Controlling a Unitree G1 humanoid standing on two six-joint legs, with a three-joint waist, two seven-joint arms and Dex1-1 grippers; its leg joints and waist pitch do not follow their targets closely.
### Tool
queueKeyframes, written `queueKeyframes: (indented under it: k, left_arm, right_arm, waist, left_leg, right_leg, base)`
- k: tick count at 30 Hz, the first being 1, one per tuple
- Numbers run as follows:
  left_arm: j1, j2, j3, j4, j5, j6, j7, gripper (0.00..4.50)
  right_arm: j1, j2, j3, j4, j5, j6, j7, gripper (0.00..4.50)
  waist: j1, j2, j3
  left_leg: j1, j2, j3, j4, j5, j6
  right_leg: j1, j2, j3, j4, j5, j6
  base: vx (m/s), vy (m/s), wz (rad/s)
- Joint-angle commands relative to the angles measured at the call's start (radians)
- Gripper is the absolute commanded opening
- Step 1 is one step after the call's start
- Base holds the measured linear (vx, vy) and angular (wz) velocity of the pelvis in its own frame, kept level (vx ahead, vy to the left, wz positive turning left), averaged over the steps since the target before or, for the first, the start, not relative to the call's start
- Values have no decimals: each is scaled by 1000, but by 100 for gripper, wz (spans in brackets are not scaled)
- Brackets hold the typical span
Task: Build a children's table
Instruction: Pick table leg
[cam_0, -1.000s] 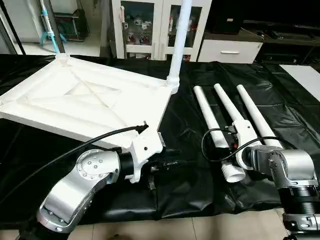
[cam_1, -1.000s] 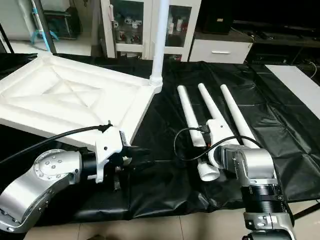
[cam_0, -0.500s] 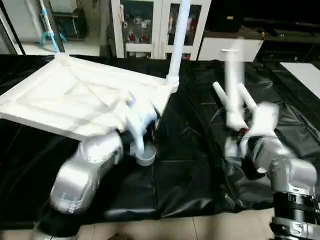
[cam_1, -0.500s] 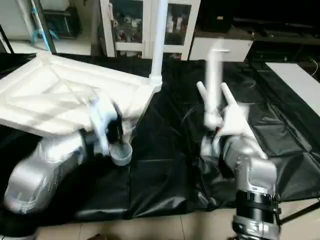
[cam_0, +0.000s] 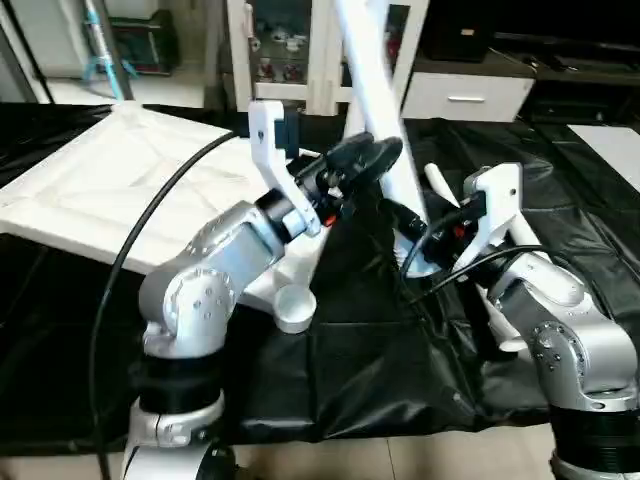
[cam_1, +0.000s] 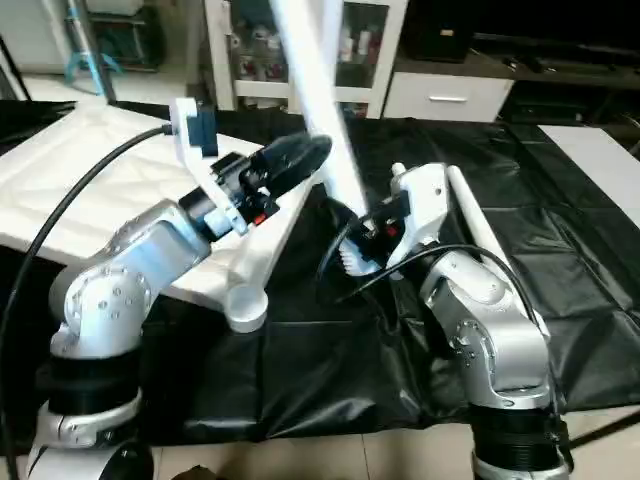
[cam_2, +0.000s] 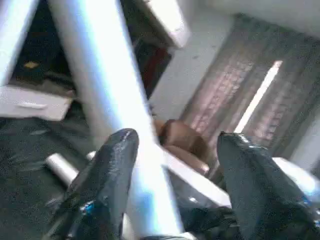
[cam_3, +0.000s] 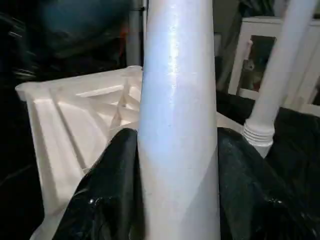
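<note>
Since the earlier frame, one leg (cam_1: 318, 120) had been lifted off the black cover and raised steeply beside the tabletop (cam_0: 120, 185), clamped in the right gripper (cam_3: 172, 165). With the left gripper (cam_2: 172, 165) spread open around the leg without gripping, slippage or misalignment at the near corner socket (cam_0: 293, 308) was judged possible.

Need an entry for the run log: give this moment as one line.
right gripper: shut on raised leg | left gripper: open astride that leg | table top: underside up, fitted leg in one corner
</note>
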Motion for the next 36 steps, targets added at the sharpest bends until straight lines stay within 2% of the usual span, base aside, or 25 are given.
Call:
queueKeyframes:
  k: [1,4,8,12,16,17,21,22,28,29,33,36]
  left_arm:
    - [-29,-18,12,27,-3,17,32,323]
    - [-44,-22,19,54,18,23,76,351]
    - [-59,-22,37,95,36,1,142,386]
    - [-76,-43,59,83,-13,-11,117,420]
    - [-63,-46,32,66,-27,5,95,449]
    - [-62,-53,35,70,-33,8,104,424]
    - [-61,-68,44,76,-55,16,119,411]
    - [-62,-70,47,77,-60,21,119,378]
    - [-58,-67,54,82,-62,37,133,351]
    - [-59,-68,55,85,-62,38,133,330]
    - [-60,-70,58,88,-71,39,144,294]
    - [-61,-68,59,90,-69,38,150,279]
  right_arm:
    - [1,-13,15,-29,0,-23,20,188]
    - [9,-24,37,-24,-19,-55,30,188]
    - [11,-28,43,-19,-31,-73,31,188]
    - [26,-57,88,-15,-54,-74,58,188]
    - [37,-71,125,-14,-70,-80,75,188]
    - [39,-73,132,-15,-71,-78,79,188]
    - [43,-78,145,-12,-79,-81,81,188]
    - [43,-78,146,-11,-82,-83,80,188]
    - [36,-78,146,2,-95,-91,64,188]
    - [35,-79,147,4,-98,-92,61,187]
    - [32,-79,151,13,-107,-101,53,187]
    - [30,-77,150,15,-111,-102,51,187]
  waist:
    - [2,-6,-58]
    - [5,-5,-61]
    - [4,-9,-62]
    - [6,-12,-61]
    - [5,-11,-59]
    - [4,-10,-59]
    - [5,-12,-60]
    - [6,-11,-60]
    - [4,-10,-61]
    - [4,-9,-60]
    - [5,-8,-61]
    - [5,-9,-61]
  left_leg:
    - [12,54,-19,-74,-97,7]
    - [12,55,-20,-73,-75,7]
    - [10,53,-20,-70,-47,20]
    - [10,54,-19,-69,-47,25]
    - [10,56,-20,-70,-67,25]
    - [10,56,-21,-71,-74,23]
    - [11,56,-20,-70,-70,21]
    - [10,56,-20,-70,-67,21]
    - [11,56,-21,-69,-63,25]
    - [11,56,-21,-69,-62,25]
    - [11,56,-21,-69,-60,26]
    - [11,56,-21,-69,-62,26]
  right_leg:
    - [44,-81,47,-78,-133,-157]
    - [44,-81,47,-73,-89,-162]
    - [48,-81,46,-68,-27,-175]
    - [50,-83,46,-68,-33,-189]
    - [48,-84,47,-72,-67,-185]
    - [48,-84,46,-73,-80,-183]
    - [48,-83,47,-72,-69,-185]
    - [48,-84,47,-71,-64,-187]
    - [49,-83,46,-70,-51,-189]
    - [48,-82,46,-70,-50,-190]
    - [49,-83,46,-69,-44,-192]
    - [49,-83,46,-69,-40,-192]
  base:
    - [0,0,0]
    - [0,0,0]
    - [0,0,0]
    - [0,0,0]
    - [0,0,0]
    - [0,0,0]
    - [0,0,0]
    - [0,0,0]
    - [0,0,0]
    - [0,0,0]
    - [0,0,0]
    - [0,0,0]
